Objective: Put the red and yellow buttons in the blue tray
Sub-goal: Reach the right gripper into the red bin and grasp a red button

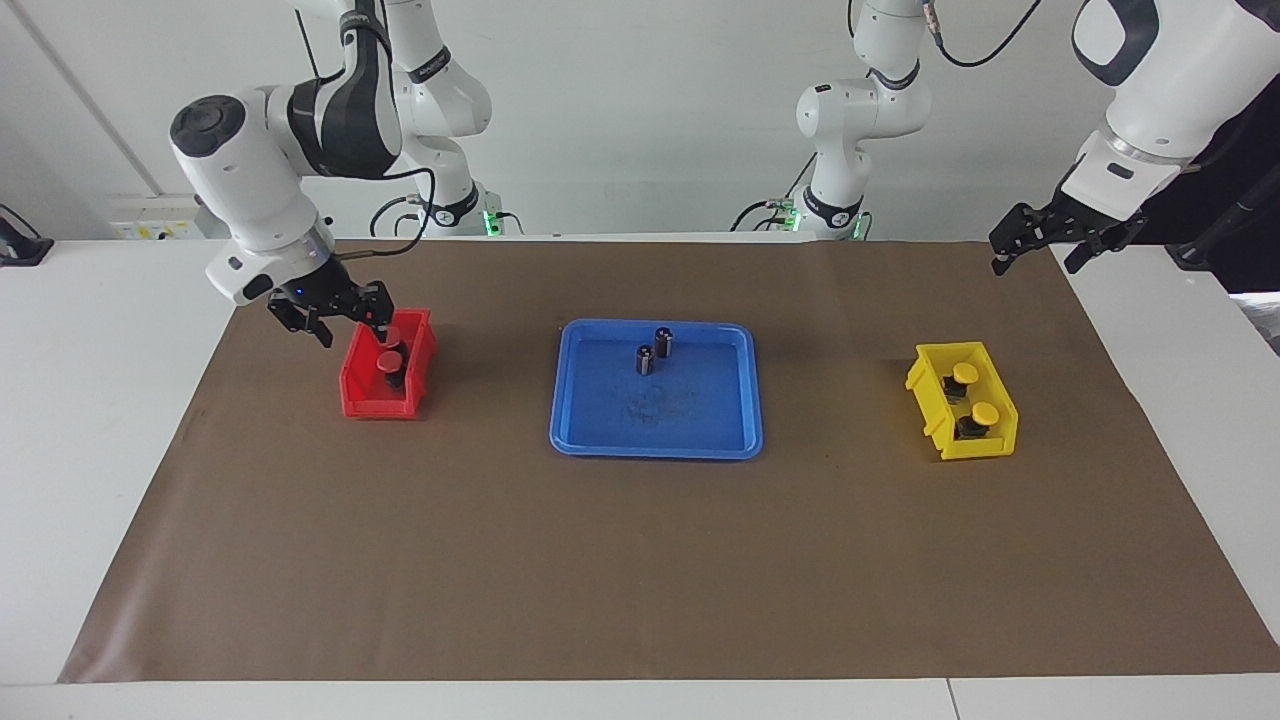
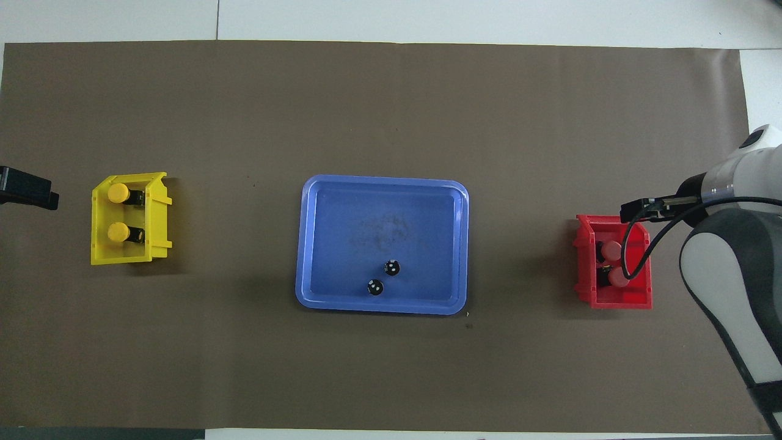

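Two red buttons (image 1: 388, 362) (image 2: 611, 249) stand in the small red bin (image 1: 375, 405) (image 2: 614, 299). Two yellow buttons (image 1: 985, 413) (image 2: 117, 232) stand in the small yellow bin (image 1: 975, 447) (image 2: 122, 257). The blue tray (image 1: 655, 452) (image 2: 382, 308) lies mid-table between the bins. My right gripper (image 1: 354, 326) (image 2: 641, 209) is open and hangs above the red bin's edge farthest from the robots, holding nothing. My left gripper (image 1: 1036, 262) (image 2: 24, 188) is open and empty, raised over the mat's side edge, apart from the yellow bin.
Two dark capless cylinders (image 1: 645, 359) (image 2: 391, 267) stand upright in the tray, in the part nearer the robots. A brown mat (image 1: 640, 560) covers the table. The right arm's cable (image 2: 638, 256) hangs over the red bin.
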You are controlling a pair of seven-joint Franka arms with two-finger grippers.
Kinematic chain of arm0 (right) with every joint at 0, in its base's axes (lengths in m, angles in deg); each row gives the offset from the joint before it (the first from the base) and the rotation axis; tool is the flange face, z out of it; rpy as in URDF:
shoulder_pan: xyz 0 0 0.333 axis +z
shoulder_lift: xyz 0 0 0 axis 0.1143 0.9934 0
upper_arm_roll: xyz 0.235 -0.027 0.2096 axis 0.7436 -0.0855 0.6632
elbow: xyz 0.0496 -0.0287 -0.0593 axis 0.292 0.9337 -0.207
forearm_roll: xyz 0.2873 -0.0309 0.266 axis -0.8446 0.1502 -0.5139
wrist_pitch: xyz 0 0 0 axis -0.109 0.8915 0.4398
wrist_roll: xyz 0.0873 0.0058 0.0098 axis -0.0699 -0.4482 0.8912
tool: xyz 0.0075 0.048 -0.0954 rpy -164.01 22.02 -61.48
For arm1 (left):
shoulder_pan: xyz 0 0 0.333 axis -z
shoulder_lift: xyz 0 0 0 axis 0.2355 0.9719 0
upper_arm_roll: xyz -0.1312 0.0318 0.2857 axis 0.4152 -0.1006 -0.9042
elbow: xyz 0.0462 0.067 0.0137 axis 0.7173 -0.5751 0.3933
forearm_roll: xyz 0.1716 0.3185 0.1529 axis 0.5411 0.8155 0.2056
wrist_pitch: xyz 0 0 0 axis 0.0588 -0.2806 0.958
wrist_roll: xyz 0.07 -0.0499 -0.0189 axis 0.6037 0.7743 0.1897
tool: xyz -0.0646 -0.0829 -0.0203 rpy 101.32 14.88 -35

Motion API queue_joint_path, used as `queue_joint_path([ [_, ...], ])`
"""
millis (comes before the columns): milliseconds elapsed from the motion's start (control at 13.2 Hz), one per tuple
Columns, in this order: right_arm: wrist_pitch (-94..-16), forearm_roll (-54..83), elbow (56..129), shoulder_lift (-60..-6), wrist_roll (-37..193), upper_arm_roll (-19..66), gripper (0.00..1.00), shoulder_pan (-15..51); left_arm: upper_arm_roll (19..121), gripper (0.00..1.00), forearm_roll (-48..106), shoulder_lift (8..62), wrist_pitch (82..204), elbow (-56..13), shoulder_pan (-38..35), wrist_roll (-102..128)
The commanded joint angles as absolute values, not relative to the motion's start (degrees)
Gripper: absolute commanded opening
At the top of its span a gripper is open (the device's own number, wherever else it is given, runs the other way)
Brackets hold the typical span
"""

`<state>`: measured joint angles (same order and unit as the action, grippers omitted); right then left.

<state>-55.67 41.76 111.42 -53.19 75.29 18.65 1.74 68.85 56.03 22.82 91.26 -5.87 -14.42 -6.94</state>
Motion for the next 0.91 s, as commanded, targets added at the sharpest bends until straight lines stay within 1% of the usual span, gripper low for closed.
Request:
queue_joint_path([
  [0, -61.27, 40.58, 116.71, -53.21, 75.21, 18.87, 0.76, 1.47, 68.54, 1.00, 57.25, 20.72, 92.19, -8.37, -13.80, -6.47],
  [454, -64.79, 40.58, 122.25, -54.34, 75.38, 18.87, 0.68, 1.46, 68.45, 1.00, 57.34, 19.93, 93.16, -10.22, -13.80, -6.12],
  [681, -64.79, 40.58, 122.43, -53.73, 75.56, 18.87, 0.68, 1.29, 68.54, 1.00, 57.34, 19.67, 93.60, -10.74, -14.32, -6.56],
  [833, -64.71, 40.58, 122.60, -53.73, 75.73, 18.87, 0.66, 1.29, 68.45, 1.00, 57.42, 19.66, 92.90, -10.48, -14.06, -6.21],
])
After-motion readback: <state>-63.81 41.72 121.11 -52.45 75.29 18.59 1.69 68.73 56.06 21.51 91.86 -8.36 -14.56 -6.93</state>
